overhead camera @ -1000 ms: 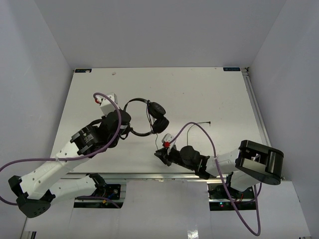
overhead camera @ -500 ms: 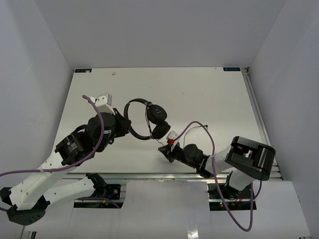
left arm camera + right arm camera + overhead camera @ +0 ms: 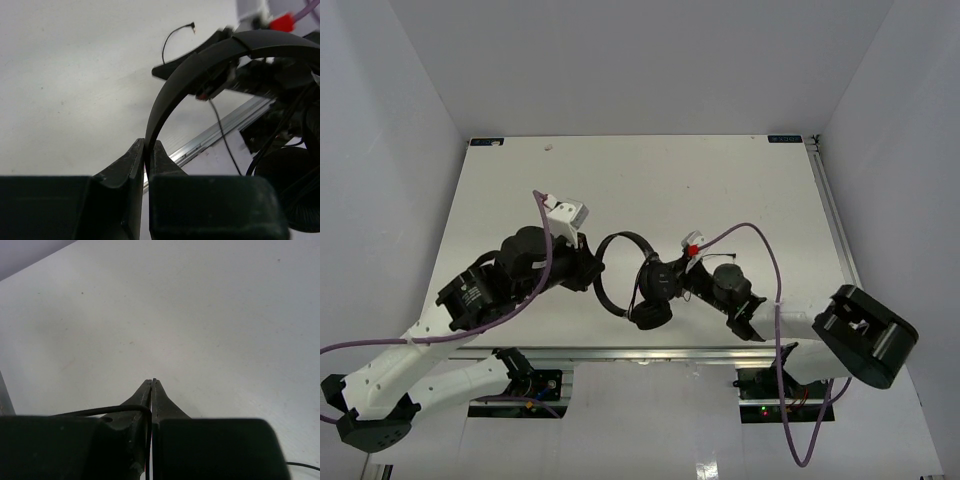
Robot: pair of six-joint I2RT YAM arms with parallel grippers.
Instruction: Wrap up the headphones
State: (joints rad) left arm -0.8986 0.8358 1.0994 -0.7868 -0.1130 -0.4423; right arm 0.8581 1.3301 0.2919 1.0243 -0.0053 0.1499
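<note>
The black headphones (image 3: 625, 240) hang just above the table near its front middle, with the two earcups (image 3: 653, 296) stacked at the right end. My left gripper (image 3: 592, 268) is shut on the thin headband (image 3: 200, 65), which is pinched edge-on between the fingertips (image 3: 146, 150). My right gripper (image 3: 672, 281) sits right beside the earcups and is shut on the thin dark cord (image 3: 100, 411), which runs in from the left and slips between its closed fingers (image 3: 152, 386). The cord's plug end (image 3: 192, 25) lies on the table beyond the headband.
The white table (image 3: 720, 180) ends at an aluminium front rail (image 3: 650, 352) close below the headphones. Thick purple cables (image 3: 760, 250) loop over both arms. White walls close in the left, right and far sides.
My left gripper carried the headphones rightward and toward the front edge. The right gripper closed on the cord and swung up to the right side of the earcups.
</note>
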